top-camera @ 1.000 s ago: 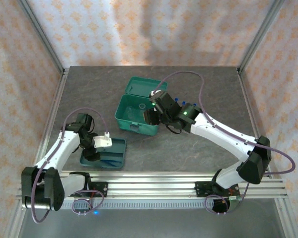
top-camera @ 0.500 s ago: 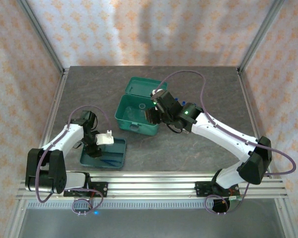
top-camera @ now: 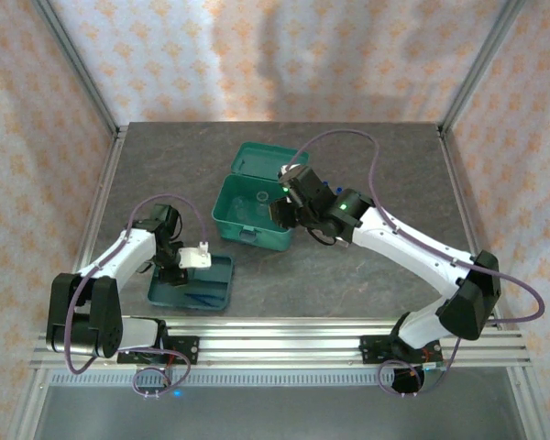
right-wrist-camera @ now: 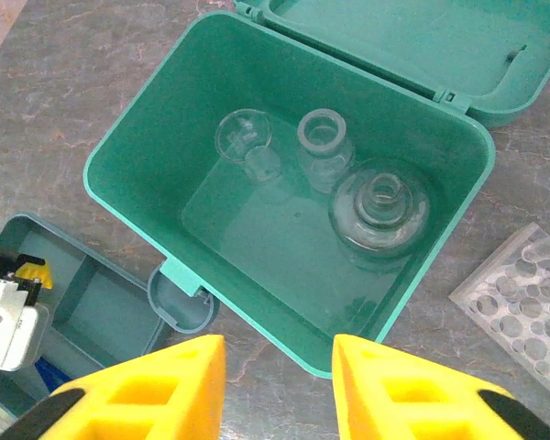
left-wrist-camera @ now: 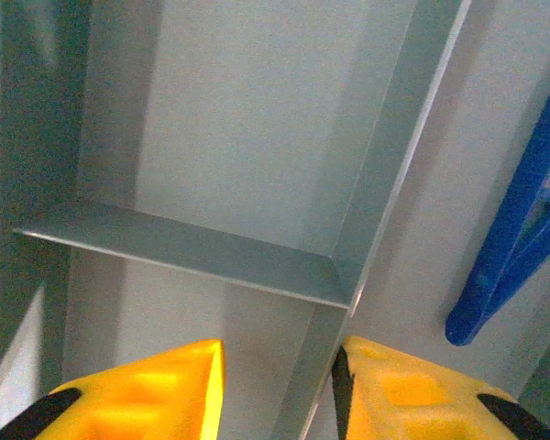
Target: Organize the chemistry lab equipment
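Grey, stone-veined tabletop point(top-camera: 367, 275) is being framed by pale patterned curtains point(top-camera: 257, 55) in the overhead view, where both arms are being seen whole. From there the left gripper point(top-camera: 174, 275) is being held over the flat teal divided tray point(top-camera: 213, 295) near the front-left edge. The right gripper point(top-camera: 280, 218) is being held at the right rim of the open hinged case point(top-camera: 247, 236), with blue caps of test tubes point(top-camera: 324, 187) just being glimpsed behind that arm.

Finer detail is being supplied by the wrist cameras. At the left wrist, the tray's thin, smooth partitions point(left-wrist-camera: 192, 252) are being shown meeting in a T, with the blue tweezers point(left-wrist-camera: 518, 238) lying in the compartment to the right. That gripper's yellow fingers point(left-wrist-camera: 137, 394) are being held apart, one partition running between them (whether it is being touched cannot be told).

At the right wrist, yellow fingertips point(right-wrist-camera: 137, 390) are being held apart above the case's front wall, with nothing between them. Inside the glossy case three clear glass pieces are being shown upright: a small beaker point(right-wrist-camera: 244, 139), a round-mouthed bottle point(right-wrist-camera: 324, 139) and a wide-based flask point(right-wrist-camera: 380, 209). A clear perforated rack point(right-wrist-camera: 522, 298) is being shown on the table just right of the case.
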Robot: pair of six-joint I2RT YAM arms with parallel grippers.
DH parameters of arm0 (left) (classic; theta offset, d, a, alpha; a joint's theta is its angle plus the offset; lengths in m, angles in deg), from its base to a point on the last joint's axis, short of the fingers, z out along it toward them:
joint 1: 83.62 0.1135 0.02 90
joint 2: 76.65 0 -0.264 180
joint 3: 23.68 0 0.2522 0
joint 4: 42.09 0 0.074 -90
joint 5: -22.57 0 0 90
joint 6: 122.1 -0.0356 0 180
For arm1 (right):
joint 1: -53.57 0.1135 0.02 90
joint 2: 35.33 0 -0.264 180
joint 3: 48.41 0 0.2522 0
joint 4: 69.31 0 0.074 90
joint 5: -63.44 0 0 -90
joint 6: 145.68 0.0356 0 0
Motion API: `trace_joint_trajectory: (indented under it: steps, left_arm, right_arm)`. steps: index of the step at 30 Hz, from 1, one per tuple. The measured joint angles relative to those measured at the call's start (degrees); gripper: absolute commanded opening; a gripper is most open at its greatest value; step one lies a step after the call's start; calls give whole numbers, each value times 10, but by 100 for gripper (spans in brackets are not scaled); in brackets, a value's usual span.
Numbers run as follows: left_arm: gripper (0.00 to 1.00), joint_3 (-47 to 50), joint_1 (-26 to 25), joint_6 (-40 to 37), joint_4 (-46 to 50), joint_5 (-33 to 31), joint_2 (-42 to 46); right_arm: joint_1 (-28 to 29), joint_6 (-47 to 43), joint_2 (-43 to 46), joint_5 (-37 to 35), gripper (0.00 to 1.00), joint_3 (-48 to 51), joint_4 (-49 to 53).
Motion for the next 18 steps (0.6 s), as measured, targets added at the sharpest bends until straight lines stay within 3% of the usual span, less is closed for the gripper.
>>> trace_joint_trajectory:
  steps: [11,18]
  left_arm:
    - [22,8,-8,-9,-8,-1,-14]
    - [3,17,-19,-13,-8,-2,-14]
  right_arm:
    - [0,-1,-2,1,33,0,0]
    - [0,-1,-2,1,33,0,0]
